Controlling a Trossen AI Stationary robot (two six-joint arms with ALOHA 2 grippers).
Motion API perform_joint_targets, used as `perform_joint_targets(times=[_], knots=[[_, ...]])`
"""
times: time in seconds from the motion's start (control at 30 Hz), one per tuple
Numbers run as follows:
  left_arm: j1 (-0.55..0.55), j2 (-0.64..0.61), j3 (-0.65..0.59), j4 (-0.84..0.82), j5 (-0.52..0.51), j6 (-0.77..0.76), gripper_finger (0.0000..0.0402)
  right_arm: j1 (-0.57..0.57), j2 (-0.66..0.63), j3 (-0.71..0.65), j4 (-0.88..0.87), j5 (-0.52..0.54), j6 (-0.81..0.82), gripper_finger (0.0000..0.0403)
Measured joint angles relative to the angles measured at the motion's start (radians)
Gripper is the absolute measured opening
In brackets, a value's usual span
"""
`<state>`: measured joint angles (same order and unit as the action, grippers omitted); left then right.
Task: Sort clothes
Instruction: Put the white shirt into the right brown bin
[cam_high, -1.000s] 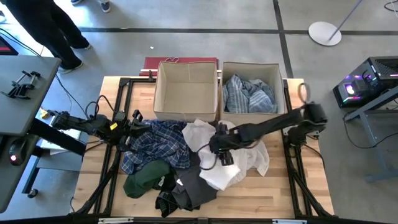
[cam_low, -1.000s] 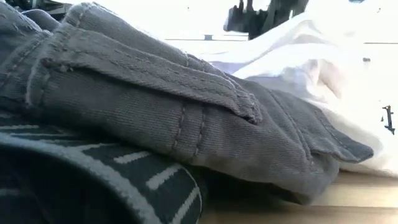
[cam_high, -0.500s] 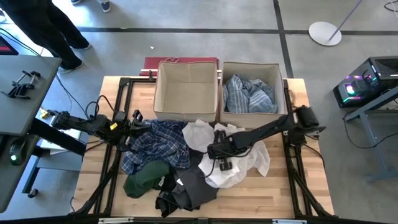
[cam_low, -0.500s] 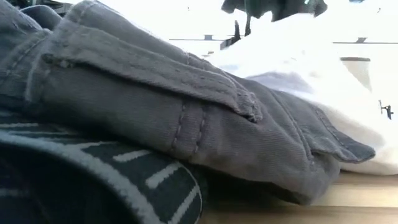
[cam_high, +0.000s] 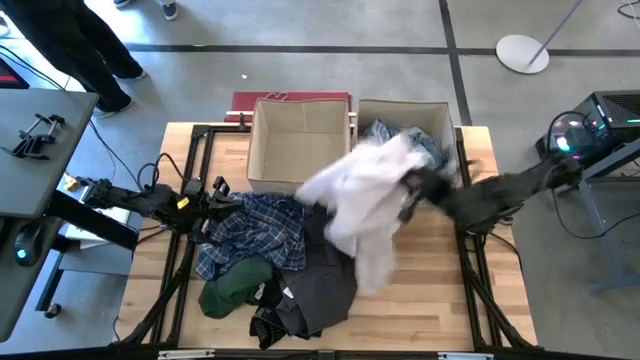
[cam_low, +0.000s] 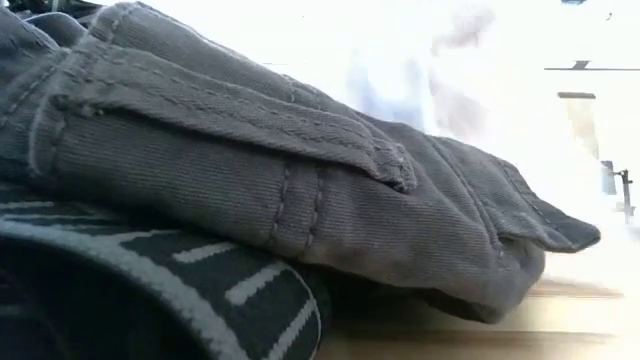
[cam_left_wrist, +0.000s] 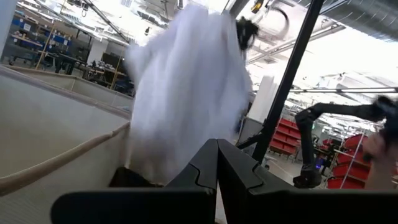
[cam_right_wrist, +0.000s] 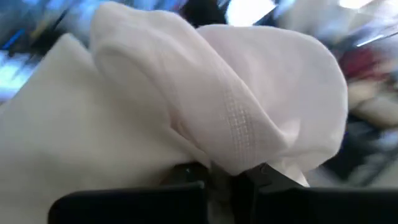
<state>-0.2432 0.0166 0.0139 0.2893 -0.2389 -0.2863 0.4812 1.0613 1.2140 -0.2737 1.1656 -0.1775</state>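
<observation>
A white shirt (cam_high: 362, 205) hangs in the air between the clothes pile and the two beige boxes, with my right gripper (cam_high: 412, 188) shut on it. It also shows in the left wrist view, where the white shirt (cam_left_wrist: 186, 93) is well above the table. The pile holds a blue plaid shirt (cam_high: 255, 230), a dark green piece (cam_high: 228, 292) and a grey piece (cam_high: 322, 295). A blue-grey striped shirt (cam_high: 425, 145) lies in the right box (cam_high: 452, 150). My left gripper (cam_high: 216, 194) is shut at the plaid shirt's left edge. My right gripper pinches a bunched fold of the white shirt (cam_right_wrist: 239, 146) between its two fingers, several layers together. The rest of the shirt hangs slack below and to the left of the gripper. Whether its lower end (cam_high: 372, 275) touches the pile, I cannot tell.
The left box (cam_high: 262, 150) stands open at the far side, with nothing in it. A grey garment (cam_low: 300, 190) lies over a black striped piece (cam_low: 150, 300) right before the low camera. A person's legs (cam_high: 95, 55) show beyond the table's far left.
My right gripper has shut on the white shirt at the middle of the pile. It has then gone up and toward the table's far right, near the right box. The shirt has been pulled off the pile and now swings below the gripper.
</observation>
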Motion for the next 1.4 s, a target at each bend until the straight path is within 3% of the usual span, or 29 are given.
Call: perform_joint_targets(times=[0.1, 0.27, 0.37, 0.47, 0.6, 0.7, 0.9, 1.03, 1.17, 1.27, 1.4], knots=[[0.000, 0.000, 0.000, 0.000, 0.000, 0.000, 0.0000, 0.018, -0.085, 0.002, 0.415, 0.053, -0.403, 0.0012], [0.000, 0.000, 0.000, 0.000, 0.000, 0.000, 0.0000, 0.014, -0.137, 0.002, 1.078, -0.128, -0.954, 0.0012], [0.000, 0.000, 0.000, 0.000, 0.000, 0.000, 0.0000, -0.006, -0.154, 0.002, 1.301, -0.193, -1.158, 0.0012], [0.000, 0.000, 0.000, 0.000, 0.000, 0.000, 0.0000, -0.034, -0.182, 0.002, 1.345, -0.161, -1.251, 0.0012], [0.000, 0.000, 0.000, 0.004, 0.000, 0.000, 0.0000, -0.089, -0.207, -0.004, 1.256, -0.006, -1.257, 0.0012], [0.000, 0.000, 0.000, 0.008, 0.000, 0.000, 0.0000, -0.130, -0.221, -0.026, 1.126, 0.081, -1.159, 0.0012], [0.000, 0.000, 0.000, 0.007, 0.000, 0.000, 0.0000, -0.204, -0.283, -0.033, 0.689, 0.061, -0.806, 0.0012], [0.000, 0.000, 0.000, 0.008, 0.000, 0.000, 0.0000, -0.338, -0.321, -0.032, 0.282, -0.138, -0.406, 0.0012], [0.000, 0.000, 0.000, 0.008, -0.009, 0.000, 0.0000, -0.585, -0.281, -0.032, -0.036, -0.329, -0.101, 0.0012], [0.000, 0.000, 0.000, 0.010, -0.010, -0.004, 0.0000, -0.796, -0.197, -0.032, -0.204, -0.550, 0.045, 0.0012], [0.000, 0.000, 0.000, 0.016, -0.011, -0.008, 0.0000, -1.028, -0.037, -0.032, -0.396, -0.868, 0.105, 0.0012]])
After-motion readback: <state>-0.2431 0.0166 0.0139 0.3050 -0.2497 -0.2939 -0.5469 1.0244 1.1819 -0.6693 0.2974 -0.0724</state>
